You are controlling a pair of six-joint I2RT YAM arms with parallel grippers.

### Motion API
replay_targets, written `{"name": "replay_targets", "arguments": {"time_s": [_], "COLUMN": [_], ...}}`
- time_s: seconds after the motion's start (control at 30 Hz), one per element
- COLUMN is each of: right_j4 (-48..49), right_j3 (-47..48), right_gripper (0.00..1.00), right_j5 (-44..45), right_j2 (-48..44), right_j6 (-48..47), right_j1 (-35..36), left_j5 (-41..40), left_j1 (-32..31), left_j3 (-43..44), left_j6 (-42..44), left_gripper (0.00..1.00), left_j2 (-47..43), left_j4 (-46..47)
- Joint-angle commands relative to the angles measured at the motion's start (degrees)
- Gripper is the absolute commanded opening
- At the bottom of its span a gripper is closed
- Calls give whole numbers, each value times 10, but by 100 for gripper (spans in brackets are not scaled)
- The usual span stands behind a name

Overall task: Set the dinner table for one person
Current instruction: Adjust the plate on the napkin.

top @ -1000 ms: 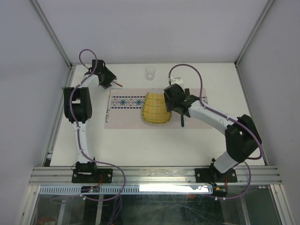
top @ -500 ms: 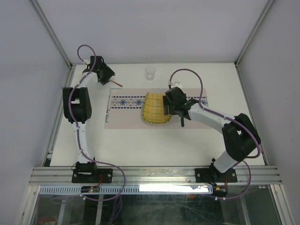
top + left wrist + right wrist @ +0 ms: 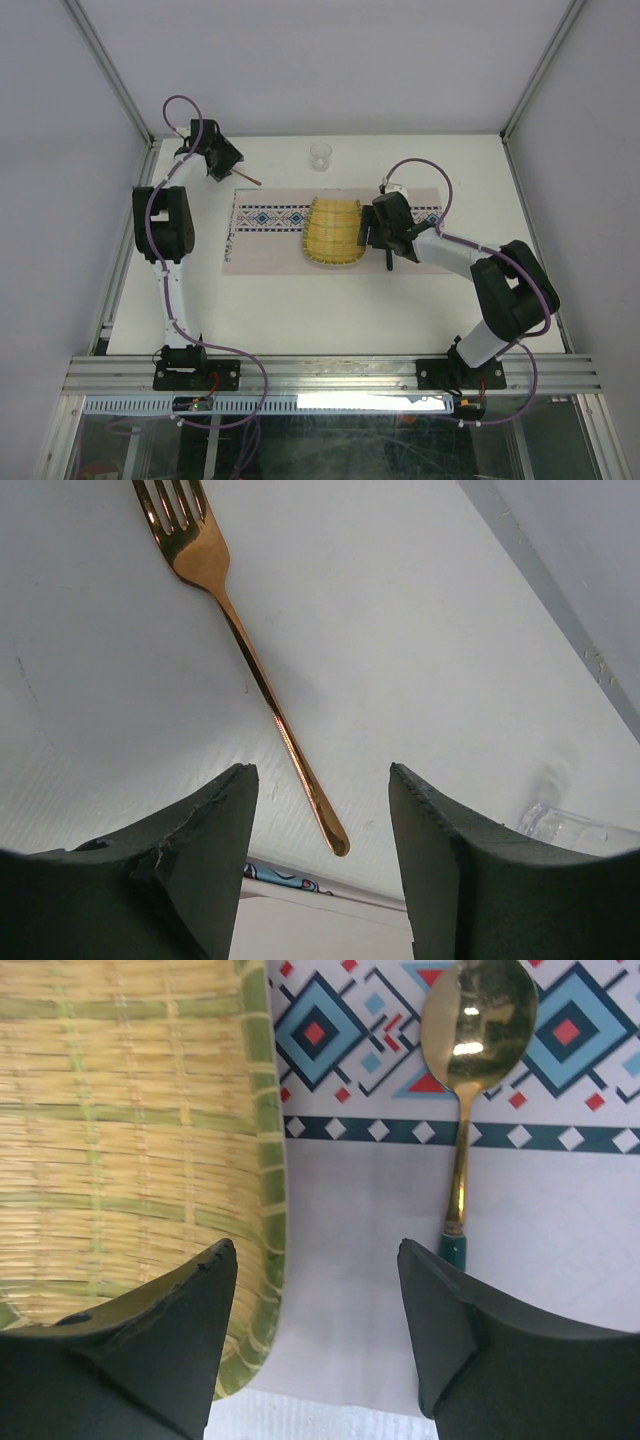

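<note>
The dinner table (image 3: 330,300) lay under the placemat (image 3: 262,245) and spread well past it on every side. A woven plate (image 3: 332,232) sat on the middle of the placemat, and a gold spoon (image 3: 465,1080) lay on the placemat just right of the plate. The fork (image 3: 250,178) was off the placemat, on bare table beyond its far left corner, and a clear glass (image 3: 320,155) stood beyond its far edge. The step in hand looked like the right gripper going for the plate's rim, while the left waited by the fork. The left gripper (image 3: 320,780) hung over the handle end with its jaws apart and nothing between them. Its next move probably called for a descent and a clean pinch on that thin handle lying flat. The right gripper (image 3: 315,1255) was also open and empty, its jaws framing the plate's right rim over the placemat. Only the right wrist view showed the spoon's bowl, which the arm hid from above. Only the left wrist view showed the fork's tines.
</note>
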Motion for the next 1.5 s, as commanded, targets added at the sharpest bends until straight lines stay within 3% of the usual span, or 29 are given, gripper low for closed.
{"name": "replay_targets", "arguments": {"time_s": [0.0,0.27,0.3,0.43,0.63,0.87,1.0,1.23,1.47], "right_j4": [59,44,38,-38,-80,-151,-158,-177,-201], "right_j3": [4,23,30,110,205,349,387,442,507], "right_gripper": [68,68,61,59,51,36,28,9,7], "right_j5": [-7,-7,-49,-18,-13,-18,-18,-19,-17], "right_j2": [-21,-29,-31,-20,30,158,194,241,299], "right_j6": [13,13,21,-23,-75,-112,-116,-119,-121], "right_j1": [-1,3,8,37,81,131,146,162,177], "left_j5": [-7,7,4,-15,21,48,51,64,49], "left_j1": [8,8,8,9,8,-11,-12,-20,-35], "left_j3": [9,-17,-25,-38,-70,-236,-371,-505,-587], "left_j6": [16,13,13,18,4,-24,-43,-60,-79], "left_gripper": [57,56,56,57,56,56,56,57,56], "left_j2": [-44,-83,-94,-123,-130,-227,-314,-419,-462], "left_j4": [7,15,21,26,32,100,158,199,227]}}
